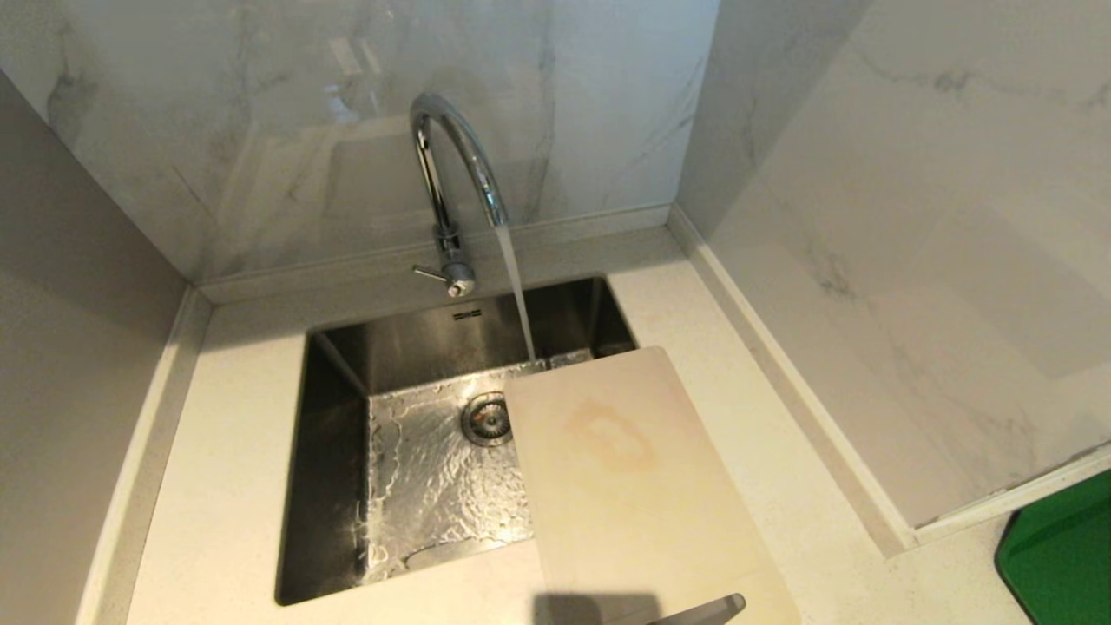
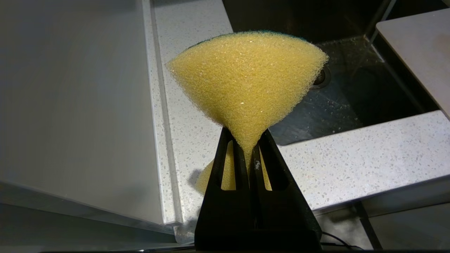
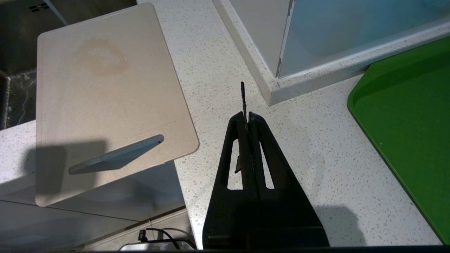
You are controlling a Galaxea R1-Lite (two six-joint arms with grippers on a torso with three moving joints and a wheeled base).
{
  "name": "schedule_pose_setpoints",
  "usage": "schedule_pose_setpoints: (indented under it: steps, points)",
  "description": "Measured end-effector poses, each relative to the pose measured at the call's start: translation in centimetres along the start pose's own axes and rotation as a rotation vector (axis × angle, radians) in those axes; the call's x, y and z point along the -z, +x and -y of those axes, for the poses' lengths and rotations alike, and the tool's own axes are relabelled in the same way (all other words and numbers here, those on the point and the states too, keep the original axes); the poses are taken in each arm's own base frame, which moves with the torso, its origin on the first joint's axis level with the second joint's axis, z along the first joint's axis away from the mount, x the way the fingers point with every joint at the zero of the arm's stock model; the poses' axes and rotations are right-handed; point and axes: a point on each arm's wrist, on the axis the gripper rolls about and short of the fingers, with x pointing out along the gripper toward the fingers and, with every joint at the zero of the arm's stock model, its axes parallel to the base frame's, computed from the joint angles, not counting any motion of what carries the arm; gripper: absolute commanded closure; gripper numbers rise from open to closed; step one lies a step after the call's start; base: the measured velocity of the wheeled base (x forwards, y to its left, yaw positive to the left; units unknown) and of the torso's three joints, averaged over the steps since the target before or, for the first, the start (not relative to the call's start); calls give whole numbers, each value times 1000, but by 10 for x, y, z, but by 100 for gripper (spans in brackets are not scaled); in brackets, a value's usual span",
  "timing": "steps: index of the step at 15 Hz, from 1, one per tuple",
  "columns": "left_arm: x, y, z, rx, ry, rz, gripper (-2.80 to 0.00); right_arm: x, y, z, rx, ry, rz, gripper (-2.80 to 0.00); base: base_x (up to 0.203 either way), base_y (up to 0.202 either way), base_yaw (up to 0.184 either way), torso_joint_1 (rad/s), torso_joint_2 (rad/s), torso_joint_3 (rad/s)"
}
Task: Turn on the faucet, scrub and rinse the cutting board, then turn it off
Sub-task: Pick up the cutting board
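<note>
Water runs from the faucet (image 1: pixel 456 174), so I judge scrubbing is next. My left end effector (image 2: pixel 250 154) grasps the sponge (image 2: pixel 248 80); the right end effector (image 3: pixel 248 123) is clenched empty. The cutting board (image 1: pixel 634 477) bridges the sink's (image 1: pixel 330 417) right edge and worktop (image 1: pixel 226 486); I must bring the sponge onto its stain.

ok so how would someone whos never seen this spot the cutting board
Start at the steel sink under the running chrome faucet. The cutting board lies across the sink's right edge, overhanging the counter's front. It is the pale beige slab with a brownish ring stain and a slot handle.
</note>
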Motion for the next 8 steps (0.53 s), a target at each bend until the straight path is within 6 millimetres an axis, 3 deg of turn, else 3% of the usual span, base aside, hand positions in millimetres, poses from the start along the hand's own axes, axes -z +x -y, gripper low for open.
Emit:
schedule_pose_setpoints:
  steps: [8]
  points:
    - [0,0,0,-1,0,1,0,0,0,0,1,0,0,0,0,0,0,0,0,0]
